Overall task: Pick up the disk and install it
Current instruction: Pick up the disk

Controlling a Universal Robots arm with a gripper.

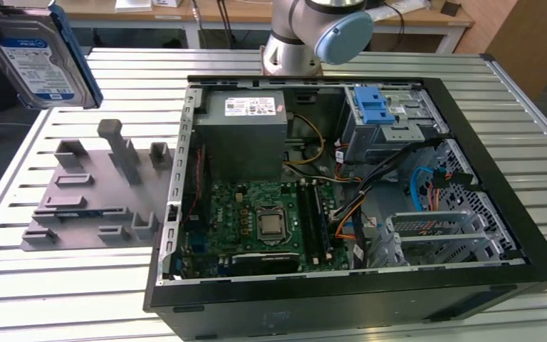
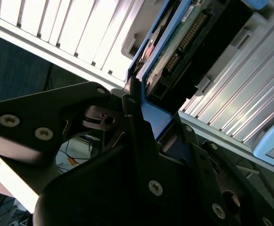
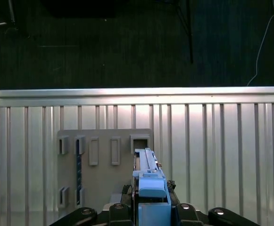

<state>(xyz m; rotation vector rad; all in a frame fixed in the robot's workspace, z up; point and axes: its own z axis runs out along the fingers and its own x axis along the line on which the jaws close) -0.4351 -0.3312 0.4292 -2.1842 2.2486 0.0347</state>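
Observation:
The disk [image 1: 34,55], a silver hard drive with a blue-and-white label and blue side rails, hangs in the air at the exterior view's upper left. It is above and beyond the grey holder plate [image 1: 93,196]. In the first wrist view the disk [image 3: 148,176] stands edge-on over that plate [image 3: 103,165], and my gripper [image 3: 151,209] is shut on it from above. In the second wrist view the black fingers [image 2: 136,123] clamp the blue rail, with the disk's green circuit board [image 2: 174,49] facing the camera.
An open computer case [image 1: 174,214] lies on the slatted metal table [image 1: 55,285]. It holds a grey power supply [image 1: 245,135], a motherboard [image 1: 264,221] and a metal drive cage with a blue latch [image 1: 380,110]. The arm's base [image 1: 298,39] stands behind the case.

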